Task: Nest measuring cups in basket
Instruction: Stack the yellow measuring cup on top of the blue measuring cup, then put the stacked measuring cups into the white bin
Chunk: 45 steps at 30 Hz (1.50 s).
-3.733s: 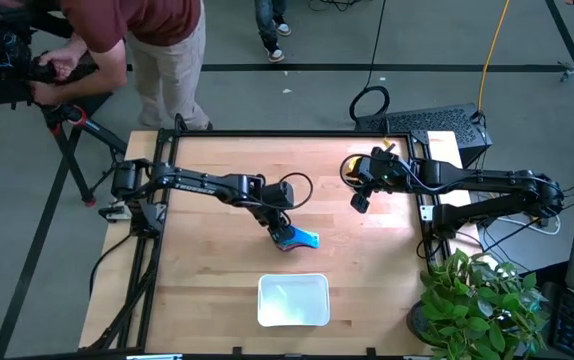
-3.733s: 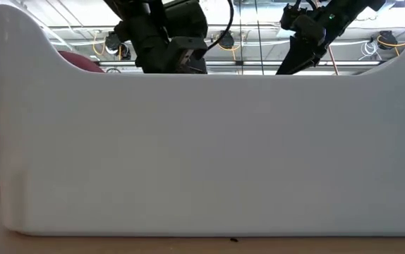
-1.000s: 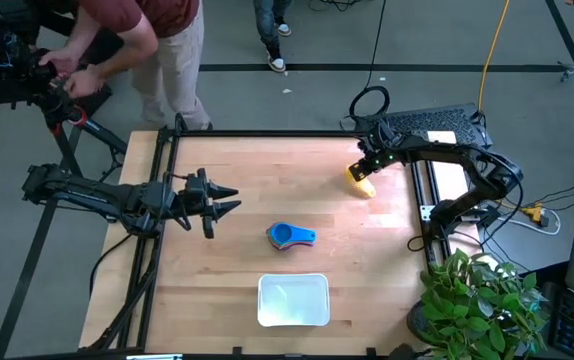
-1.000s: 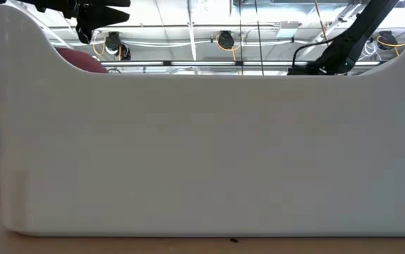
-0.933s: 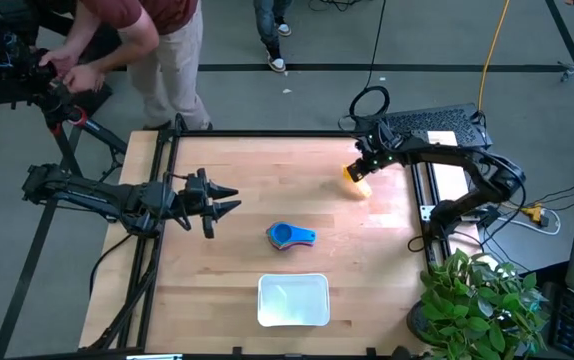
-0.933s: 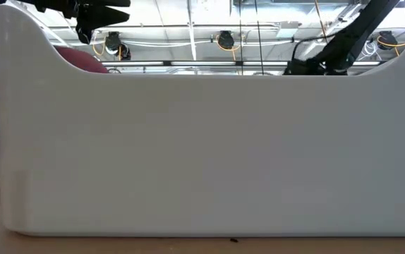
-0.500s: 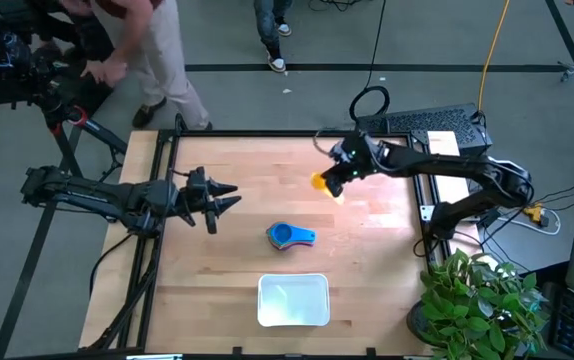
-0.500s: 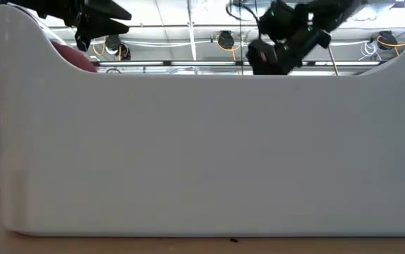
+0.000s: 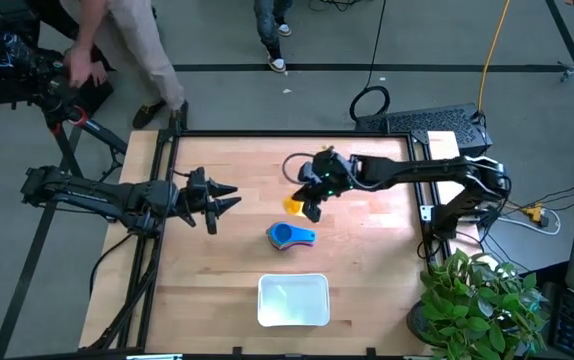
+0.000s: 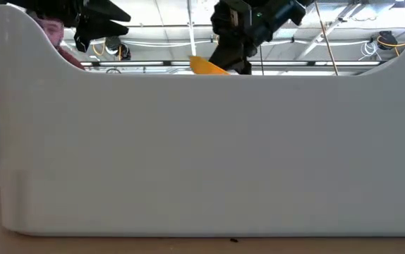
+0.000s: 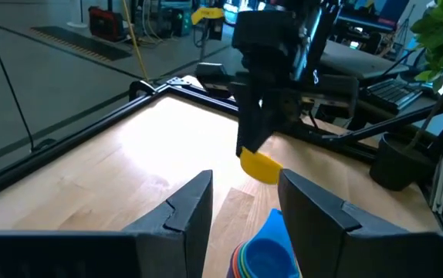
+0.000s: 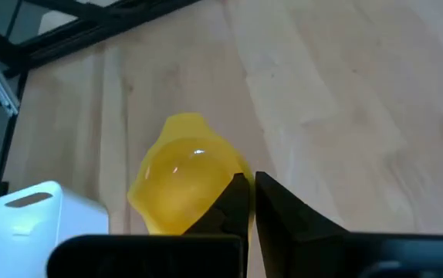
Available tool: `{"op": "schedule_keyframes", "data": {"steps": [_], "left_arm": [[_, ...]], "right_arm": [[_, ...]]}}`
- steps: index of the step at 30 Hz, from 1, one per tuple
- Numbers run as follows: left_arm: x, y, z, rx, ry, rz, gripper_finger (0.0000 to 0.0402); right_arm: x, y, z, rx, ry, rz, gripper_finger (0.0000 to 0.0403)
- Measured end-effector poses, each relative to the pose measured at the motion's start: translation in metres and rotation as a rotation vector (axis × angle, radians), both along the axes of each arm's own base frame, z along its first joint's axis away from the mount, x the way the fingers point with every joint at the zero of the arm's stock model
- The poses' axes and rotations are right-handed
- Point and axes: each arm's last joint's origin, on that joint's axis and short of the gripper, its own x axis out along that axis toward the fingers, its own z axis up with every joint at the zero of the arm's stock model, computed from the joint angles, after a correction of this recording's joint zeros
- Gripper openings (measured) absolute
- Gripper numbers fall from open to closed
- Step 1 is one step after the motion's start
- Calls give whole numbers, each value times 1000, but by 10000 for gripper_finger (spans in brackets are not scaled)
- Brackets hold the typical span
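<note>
I see the wooden table [image 9: 227,290] with a person [image 9: 127,45] standing on the floor beyond its far left corner, next to a tripod camera [image 9: 12,75]. My left arm waits at the left edge, and the left gripper [image 9: 219,201] points toward the middle with its jaws spread apart and nothing between them. My right arm reaches in from the right edge to a spot just past the table's centre. There the right gripper [image 9: 310,203] has its jaws clamped on the yellow measuring cup [image 9: 293,205], held in the air above the wood. The basket [image 9: 293,300] sits at the middle of the near edge, and I cannot make out anything inside it. Between the basket and the right gripper, a nested stack of measuring cups [image 9: 289,236] rests on the wood, a blue one on top with its handle toward the right edge.
</note>
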Motion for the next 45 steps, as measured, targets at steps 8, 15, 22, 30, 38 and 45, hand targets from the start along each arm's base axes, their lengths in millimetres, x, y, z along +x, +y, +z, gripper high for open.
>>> {"op": "schedule_keyframes", "data": {"steps": [8,15,22,30,38,45], "left_arm": [[0,0,-2,2,18,0,149],[0,0,-2,0,17,0,149],[0,0,-2,-1,17,0,149],[0,0,-2,-5,17,1,149],[0,-1,-2,-14,22,-7,149],[0,-1,-2,-15,22,-8,149]], "right_arm": [[26,26,-19,-31,96,157,0],[42,40,-30,-72,190,253,0],[52,42,-38,-87,209,267,0],[53,41,-42,-126,235,240,3],[54,40,-41,-128,217,238,61],[54,40,-42,-133,215,243,101]]}}
